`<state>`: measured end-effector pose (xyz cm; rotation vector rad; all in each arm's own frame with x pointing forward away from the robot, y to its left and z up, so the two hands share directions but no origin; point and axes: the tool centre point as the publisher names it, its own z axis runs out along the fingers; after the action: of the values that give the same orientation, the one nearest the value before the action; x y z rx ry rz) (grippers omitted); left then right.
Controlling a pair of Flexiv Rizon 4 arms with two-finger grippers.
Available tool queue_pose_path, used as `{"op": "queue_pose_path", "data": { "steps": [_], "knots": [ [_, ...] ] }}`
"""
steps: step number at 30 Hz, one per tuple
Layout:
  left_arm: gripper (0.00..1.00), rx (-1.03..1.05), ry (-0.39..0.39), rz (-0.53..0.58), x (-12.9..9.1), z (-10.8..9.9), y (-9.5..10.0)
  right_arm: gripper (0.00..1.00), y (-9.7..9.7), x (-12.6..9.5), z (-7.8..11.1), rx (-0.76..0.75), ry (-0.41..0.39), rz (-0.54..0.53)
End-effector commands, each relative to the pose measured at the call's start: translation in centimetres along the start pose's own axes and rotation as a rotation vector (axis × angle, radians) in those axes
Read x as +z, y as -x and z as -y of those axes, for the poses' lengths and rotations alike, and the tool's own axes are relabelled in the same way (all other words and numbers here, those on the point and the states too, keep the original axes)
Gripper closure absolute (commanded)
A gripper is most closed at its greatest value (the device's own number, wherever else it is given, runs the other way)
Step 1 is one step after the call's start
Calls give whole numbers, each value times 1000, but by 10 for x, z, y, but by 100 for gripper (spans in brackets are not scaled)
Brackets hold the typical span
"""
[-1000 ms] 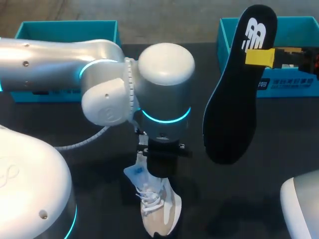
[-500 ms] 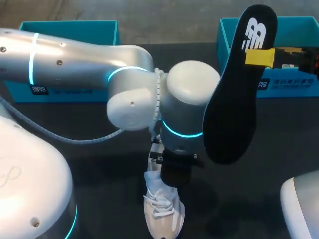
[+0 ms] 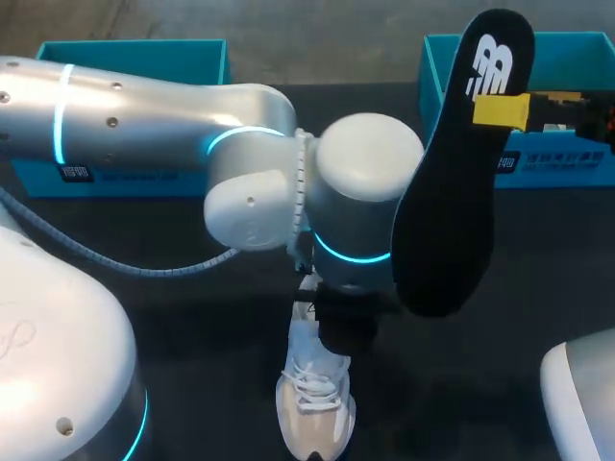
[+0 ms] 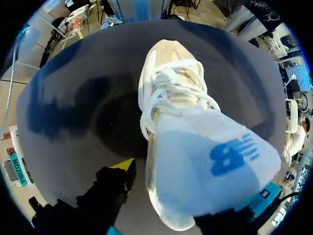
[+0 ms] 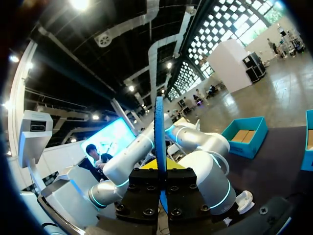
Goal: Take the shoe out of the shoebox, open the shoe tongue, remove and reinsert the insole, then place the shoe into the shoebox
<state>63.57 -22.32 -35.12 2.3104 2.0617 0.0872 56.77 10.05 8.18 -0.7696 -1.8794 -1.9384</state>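
Observation:
A cream shoe [image 3: 315, 415] with white laces lies on the black table [image 3: 173, 317], toe toward the front edge. My left gripper [image 3: 344, 331] hangs over its heel end. In the left wrist view the shoe [image 4: 171, 93] has its pale blue tongue [image 4: 210, 161] raised between the spread fingers of the left gripper [image 4: 168, 205]. One yellow-tipped finger [image 4: 122, 169] stands clear of the shoe's side, and the other is hidden behind the tongue. My right gripper [image 3: 500, 110] is shut on the black insole [image 3: 447, 206], held upright in the air. It shows edge-on [image 5: 159, 132] above the right gripper [image 5: 160, 171].
Two teal shoeboxes stand along the back edge, one at the back left [image 3: 130, 53] and one at the back right [image 3: 577, 48]. The raised insole hangs close beside my left arm's wrist [image 3: 365, 202].
My left arm moved right, bringing the shoe along by its tongue and turning it straighter. Its fingers have now parted from the tongue. The right arm and insole stayed still.

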Motion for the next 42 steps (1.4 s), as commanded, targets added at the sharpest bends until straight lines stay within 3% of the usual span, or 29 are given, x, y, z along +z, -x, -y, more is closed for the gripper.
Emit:
{"op": "queue_pose_path", "data": {
  "steps": [1, 8, 14, 21, 39, 42],
  "knots": [
    [0, -17, 14, 105, -23, -4, -20, 100, 0, 3, -2, 1, -3, 0],
    [0, -89, -6, 277, -60, -25, -23, 100, 0, 3, -2, 1, -3, 0],
    [0, -112, -35, 523, -96, -49, -33, 100, 0, 3, -2, 1, -3, 0],
    [0, -178, -38, 776, -125, -57, -48, 100, 0, 3, -2, 1, -3, 0],
    [0, -178, -38, 776, -125, -57, -48, 100, 0, 3, -2, 1, -3, 0],
    [0, -170, -12, 848, -120, -59, -45, 100, 0, 3, -2, 1, -3, 0]
  ]
}}
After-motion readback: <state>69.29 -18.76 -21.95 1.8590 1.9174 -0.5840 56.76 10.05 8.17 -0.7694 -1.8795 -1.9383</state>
